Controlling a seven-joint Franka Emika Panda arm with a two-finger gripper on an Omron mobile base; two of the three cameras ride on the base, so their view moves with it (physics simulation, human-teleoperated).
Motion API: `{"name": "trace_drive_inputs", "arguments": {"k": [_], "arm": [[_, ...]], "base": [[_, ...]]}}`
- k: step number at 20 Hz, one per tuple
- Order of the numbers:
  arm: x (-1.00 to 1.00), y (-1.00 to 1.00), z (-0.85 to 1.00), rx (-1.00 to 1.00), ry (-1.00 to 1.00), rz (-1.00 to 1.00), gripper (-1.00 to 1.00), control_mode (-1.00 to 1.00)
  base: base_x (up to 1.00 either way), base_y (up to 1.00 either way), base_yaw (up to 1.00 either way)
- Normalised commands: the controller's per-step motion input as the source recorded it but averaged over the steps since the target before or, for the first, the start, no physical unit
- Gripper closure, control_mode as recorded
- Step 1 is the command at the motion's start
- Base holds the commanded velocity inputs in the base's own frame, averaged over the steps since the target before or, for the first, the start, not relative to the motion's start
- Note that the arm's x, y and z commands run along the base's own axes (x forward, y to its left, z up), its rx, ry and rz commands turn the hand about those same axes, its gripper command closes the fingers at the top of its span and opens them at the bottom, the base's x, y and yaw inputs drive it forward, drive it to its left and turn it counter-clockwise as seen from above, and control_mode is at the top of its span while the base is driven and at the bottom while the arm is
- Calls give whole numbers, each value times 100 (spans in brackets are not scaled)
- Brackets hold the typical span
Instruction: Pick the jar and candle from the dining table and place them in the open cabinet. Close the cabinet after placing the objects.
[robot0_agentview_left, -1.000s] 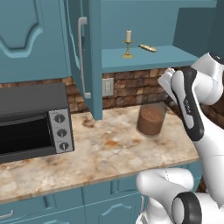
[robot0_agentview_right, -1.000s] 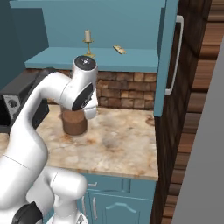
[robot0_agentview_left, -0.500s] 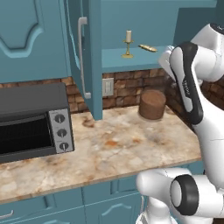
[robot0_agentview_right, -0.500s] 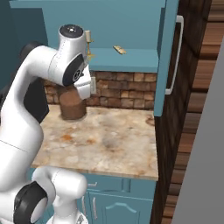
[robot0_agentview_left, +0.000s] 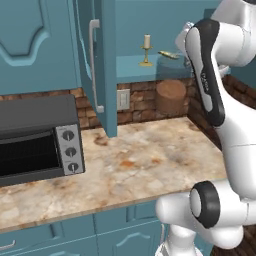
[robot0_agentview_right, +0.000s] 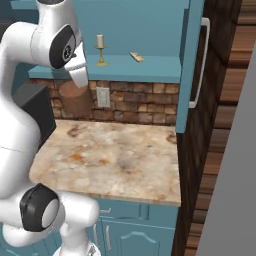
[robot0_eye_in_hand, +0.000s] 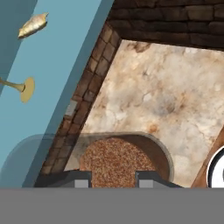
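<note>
The arm holds the jar (robot0_agentview_left: 170, 97) in the air, above the marbled counter (robot0_agentview_left: 145, 160) and in front of the brick wall (robot0_agentview_right: 135, 102), with its brown contents just under the front edge of the cabinet shelf (robot0_agentview_right: 150, 69). In the left base view the jar shows as a brown cylinder beside the arm's upper link. In the right base view it (robot0_agentview_right: 75, 99) hangs below the white wrist, near the left end of the shelf. The hand view looks down onto the jar's speckled brown contents (robot0_eye_in_hand: 116, 163), with the glass rim around them. The gripper (robot0_eye_in_hand: 113, 178) has one dark finger (robot0_eye_in_hand: 78, 178) at each side of the jar's top, so the claw is clamped on the jar.

The candle (robot0_agentview_left: 146, 50) stands upright in its brass holder on the shelf inside the open cabinet (robot0_agentview_left: 150, 20), toward the left part of the shelf. In the right base view the candle (robot0_agentview_right: 100, 49) is just right of the arm. In the hand view only its round foot and stem (robot0_eye_in_hand: 22, 88) are seen. A small tan object (robot0_agentview_left: 168, 54) lies on the shelf to the right of the candle, apart from it.

The cabinet door (robot0_agentview_left: 97, 65) stands open, its silver bar handle (robot0_agentview_left: 92, 60) facing the camera. A black toaster oven (robot0_agentview_left: 37, 137) sits on the counter at the far left.
</note>
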Motion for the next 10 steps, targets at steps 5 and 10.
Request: {"name": "trace_drive_inputs", "arguments": {"k": [5,10], "arm": [[5,22,71,0,-11,-7,100,-100],[36,37,25,4,-2,-10,100,-100]], "base": [[0,0,0],[0,0,0]]}}
